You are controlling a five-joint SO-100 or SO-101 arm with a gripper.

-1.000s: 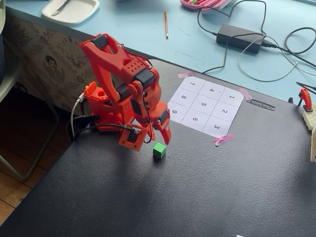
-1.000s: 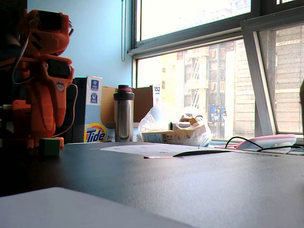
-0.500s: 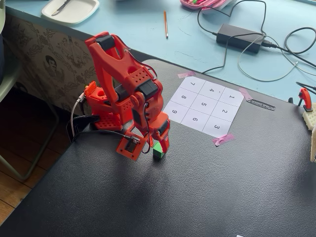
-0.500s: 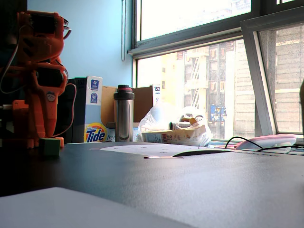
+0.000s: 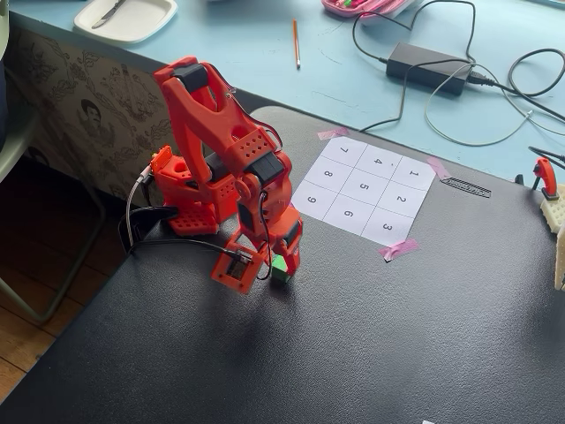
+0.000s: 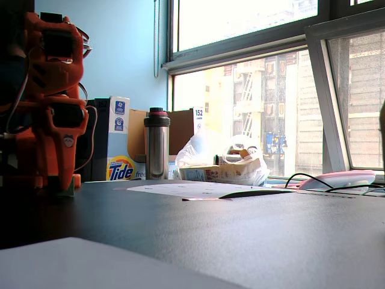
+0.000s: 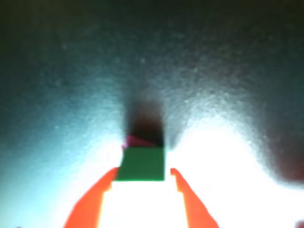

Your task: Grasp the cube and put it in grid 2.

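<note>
The green cube (image 5: 281, 270) rests on the black mat, below and to the left of the numbered sheet (image 5: 328, 210) in a fixed view. My orange gripper (image 5: 281, 275) points down with its fingers on either side of the cube. In the wrist view the cube (image 7: 141, 164) sits between the fingertips of the gripper (image 7: 144, 172). The left finger (image 7: 95, 204) touches the cube. The right finger (image 7: 194, 209) stands a small gap away. Grid 2 (image 5: 402, 200) is in the sheet's right column and is bare. The cube lies well apart from it.
Pink tape (image 5: 399, 249) holds the sheet's corners. A power brick (image 5: 428, 66), cables, a pencil (image 5: 297, 42) and a white tray (image 5: 124, 18) lie on the blue table behind. A red part (image 5: 546, 177) stands at the mat's right edge. A steel bottle (image 6: 156, 144) and boxes stand by the window.
</note>
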